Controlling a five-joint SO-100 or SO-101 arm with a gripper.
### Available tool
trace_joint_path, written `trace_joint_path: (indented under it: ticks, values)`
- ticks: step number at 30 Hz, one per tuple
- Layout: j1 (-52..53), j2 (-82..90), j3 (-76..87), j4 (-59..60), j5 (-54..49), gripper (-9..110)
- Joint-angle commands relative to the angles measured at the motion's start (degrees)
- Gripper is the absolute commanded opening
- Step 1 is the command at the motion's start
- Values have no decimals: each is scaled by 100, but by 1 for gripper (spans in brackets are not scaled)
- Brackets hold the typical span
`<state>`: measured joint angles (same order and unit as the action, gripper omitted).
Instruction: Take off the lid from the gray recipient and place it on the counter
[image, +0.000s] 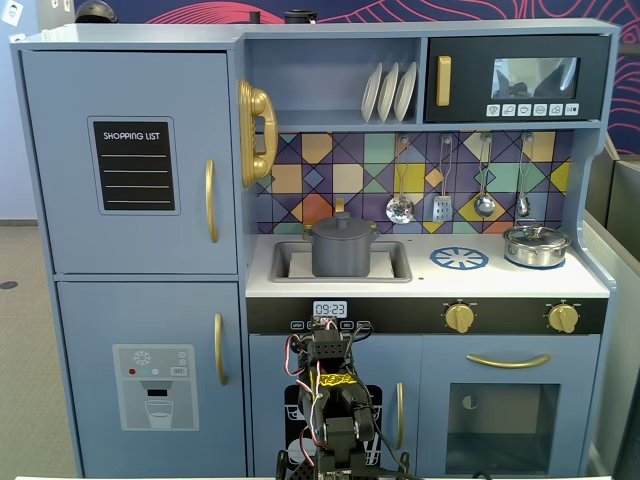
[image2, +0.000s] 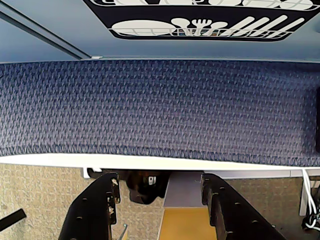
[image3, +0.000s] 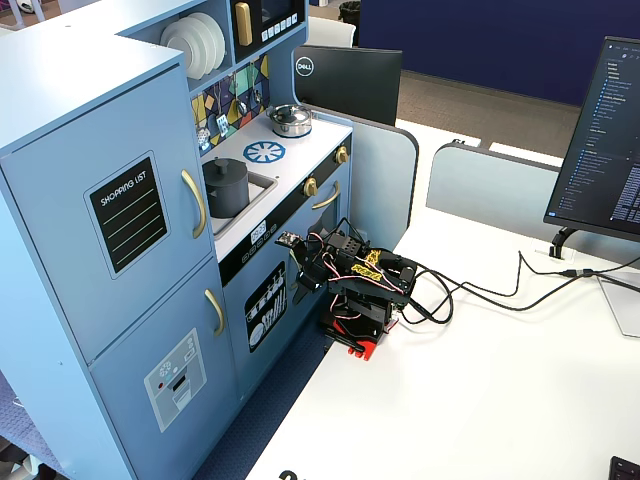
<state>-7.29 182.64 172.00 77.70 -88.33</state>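
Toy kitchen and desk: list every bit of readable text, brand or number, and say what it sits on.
"SHOPPING LIST": black chalkboard panel on the upper fridge door, readable in both fixed views.
"09:23": small clock display on the black oven strip.
"DELL": round logo on the back of the black monitor.
Microwave buttons: icons only, too small to read.
Screen at right: text too small to read.
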Motion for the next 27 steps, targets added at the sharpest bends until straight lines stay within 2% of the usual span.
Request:
trace_joint_path:
  ticks: [1,12,17,22,27]
  values:
    - [501,-53,0,993,167,0]
    - [536,-53,-9,835,308,0]
    - [677,-176,-624,-703,413,0]
    - [633,-949,-2417,-2268,193,0]
    - [615,-1485,-4096,-3243,-185,0]
